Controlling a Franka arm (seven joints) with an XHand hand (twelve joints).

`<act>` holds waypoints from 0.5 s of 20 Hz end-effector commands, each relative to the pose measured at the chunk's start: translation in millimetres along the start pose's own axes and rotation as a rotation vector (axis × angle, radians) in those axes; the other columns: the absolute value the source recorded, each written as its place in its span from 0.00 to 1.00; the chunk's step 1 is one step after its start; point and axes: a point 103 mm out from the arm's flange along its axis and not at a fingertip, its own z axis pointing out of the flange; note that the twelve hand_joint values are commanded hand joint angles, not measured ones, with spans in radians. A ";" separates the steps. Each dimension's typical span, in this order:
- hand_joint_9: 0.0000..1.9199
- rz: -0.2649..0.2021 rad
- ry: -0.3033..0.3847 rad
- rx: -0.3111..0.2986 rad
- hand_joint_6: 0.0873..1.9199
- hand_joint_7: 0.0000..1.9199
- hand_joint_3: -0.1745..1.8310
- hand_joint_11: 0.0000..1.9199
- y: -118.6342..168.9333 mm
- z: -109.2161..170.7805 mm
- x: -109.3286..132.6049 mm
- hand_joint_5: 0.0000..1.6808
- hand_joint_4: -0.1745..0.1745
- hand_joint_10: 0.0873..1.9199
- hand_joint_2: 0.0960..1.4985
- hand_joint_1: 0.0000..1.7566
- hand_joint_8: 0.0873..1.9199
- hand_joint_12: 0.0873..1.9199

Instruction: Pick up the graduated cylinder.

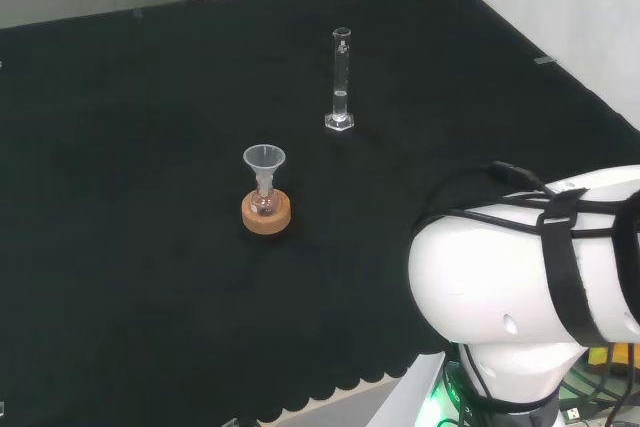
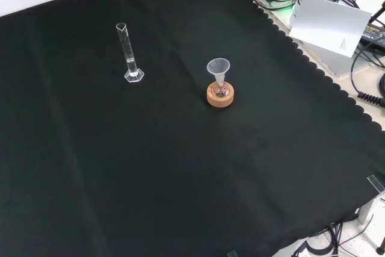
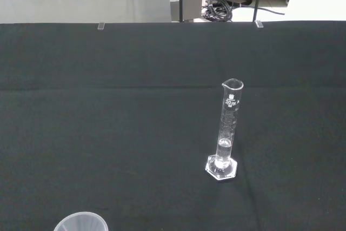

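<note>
A tall clear graduated cylinder (image 1: 341, 82) stands upright on its hexagonal foot on the black cloth, far side of the head view. From the front it is the cylinder (image 2: 129, 53) at upper left. The wrist view has the cylinder (image 3: 226, 132) some way off, free-standing, with a little liquid near its bottom.
A small flask with a clear funnel (image 1: 264, 169) in its neck sits on a cork ring stand (image 1: 266, 213), nearer than the cylinder in the head view; the stand (image 2: 220, 95) lies right of the cylinder from the front. White arm links (image 1: 530, 267) stand at the head view's lower right.
</note>
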 end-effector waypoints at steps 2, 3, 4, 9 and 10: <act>0.11 0.003 -0.005 -0.011 0.03 0.03 0.33 0.08 0.3 -0.5 -3.8 0.11 0.51 0.30 0.75 0.02 0.25 0.68; 0.11 0.006 -0.003 -0.011 0.00 0.03 0.30 0.07 0.3 -0.7 -6.1 0.12 0.51 0.30 0.77 0.01 0.25 0.69; 0.11 0.007 -0.001 -0.011 0.00 0.03 0.28 0.07 0.5 -0.9 -8.3 0.13 0.51 0.30 0.79 0.01 0.24 0.69; 0.11 0.015 -0.001 -0.006 0.00 0.03 0.25 0.07 3.4 1.0 -15.4 0.14 0.51 0.30 0.81 0.01 0.24 0.69; 0.11 0.018 -0.002 -0.005 0.00 0.03 0.25 0.07 4.6 2.6 -16.6 0.14 0.51 0.30 0.81 0.01 0.24 0.69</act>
